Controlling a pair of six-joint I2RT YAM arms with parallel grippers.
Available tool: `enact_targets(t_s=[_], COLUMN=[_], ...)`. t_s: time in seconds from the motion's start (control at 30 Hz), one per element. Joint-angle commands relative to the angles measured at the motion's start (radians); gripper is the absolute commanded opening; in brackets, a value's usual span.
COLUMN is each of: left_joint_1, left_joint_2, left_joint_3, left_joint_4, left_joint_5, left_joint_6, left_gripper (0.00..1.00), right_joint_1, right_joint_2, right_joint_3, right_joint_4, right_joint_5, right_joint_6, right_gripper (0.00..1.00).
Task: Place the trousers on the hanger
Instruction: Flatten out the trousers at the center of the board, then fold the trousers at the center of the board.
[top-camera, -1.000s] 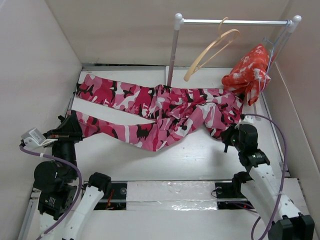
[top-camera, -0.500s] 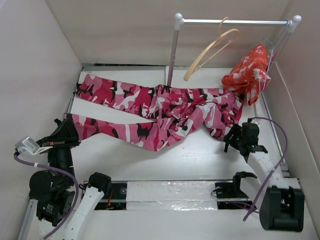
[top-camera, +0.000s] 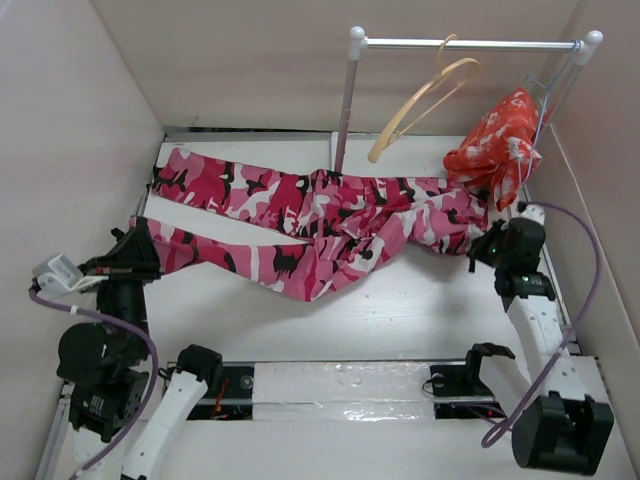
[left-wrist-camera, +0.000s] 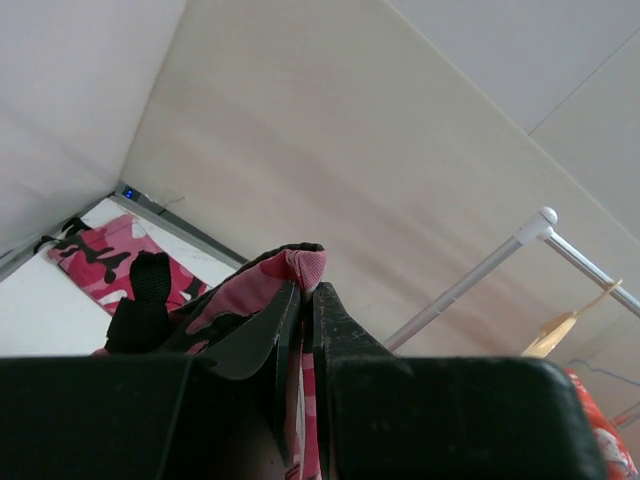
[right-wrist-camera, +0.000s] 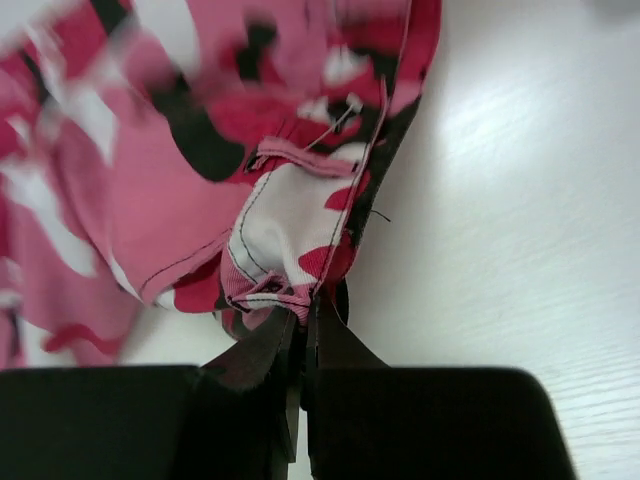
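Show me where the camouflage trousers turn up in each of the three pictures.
Top view: the trousers sprawl across the middle of the table, left to right.
Left wrist view: bottom centre, a fold pinched in the left gripper; a leg end lies far left.
Right wrist view: upper left, an edge clamped in the right gripper.
Shared landmark: the white table, seen in all three.
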Motion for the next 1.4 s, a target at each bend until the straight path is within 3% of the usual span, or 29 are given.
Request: enact_targets(t_s=[0.0, 0.1, 0.3, 0.47, 0.63, 0.7, 0.77, 0.83, 0.9, 1.0, 1.07, 1.13, 1.27, 1.37], left_joint_1=[-0.003, -0.003, -0.003, 0.045, 0.196, 0.319, 0.414, 0.537, 0.574, 0.574, 0.637, 0.731, 0.744, 0.744], left_joint_2=[0.143, 0.27, 0.528, 0.794, 1.043, 1.137, 1.236, 1.22, 1.238, 1.366, 1.422, 1.444, 1.542, 1.507], left_joint_3=[0.095, 0.149, 0.307, 0.411, 0.477, 0.549, 0.584, 0.559, 0.564, 0.715, 0.782, 0.811, 0.914, 0.891], left_joint_4=[0.033, 0.01, -0.022, -0.033, -0.146, -0.315, -0.407, -0.389, -0.376, -0.448, -0.461, -0.45, -0.488, -0.441], left_joint_5=[0.069, 0.039, -0.171, -0.389, -0.284, -0.238, -0.157, -0.019, 0.02, -0.003, 0.023, 0.17, 0.167, 0.198], left_joint_6=[-0.002, 0.006, 0.058, 0.11, 0.092, 0.035, 0.003, -0.035, -0.058, -0.08, -0.1, -0.139, -0.155, -0.158], left_gripper=[0.0, 0.0, 0.0, 0.0, 0.0, 0.0, 0.0, 0.0, 0.0, 0.0, 0.0, 0.0, 0.0, 0.0], right_joint_1=[-0.043, -0.104, -0.27, -0.318, -0.295, -0.295, -0.226, -0.21, -0.21, -0.21, -0.219, -0.235, -0.255, -0.255], right_joint_2=[-0.074, -0.05, 0.033, 0.134, 0.191, 0.236, 0.275, 0.324, 0.418, 0.51, 0.544, 0.598, 0.586, 0.614], right_joint_3=[0.174, 0.266, 0.398, 0.54, 0.48, 0.513, 0.538, 0.593, 0.669, 0.743, 0.774, 0.799, 0.709, 0.736], right_joint_4=[-0.021, -0.035, -0.024, -0.116, -0.071, -0.161, -0.189, -0.243, -0.284, -0.309, -0.301, -0.308, -0.179, -0.162], right_joint_5=[0.082, 0.076, 0.009, 0.007, -0.01, -0.002, 0.106, 0.213, 0.229, 0.262, 0.275, 0.272, 0.24, 0.251], right_joint_6=[-0.036, -0.03, 0.006, 0.043, 0.088, 0.091, 0.059, 0.049, 0.048, 0.043, 0.042, 0.051, 0.054, 0.052], right_gripper=[0.0, 0.0, 0.0, 0.0, 0.0, 0.0, 0.0, 0.0, 0.0, 0.0, 0.0, 0.0, 0.0, 0.0])
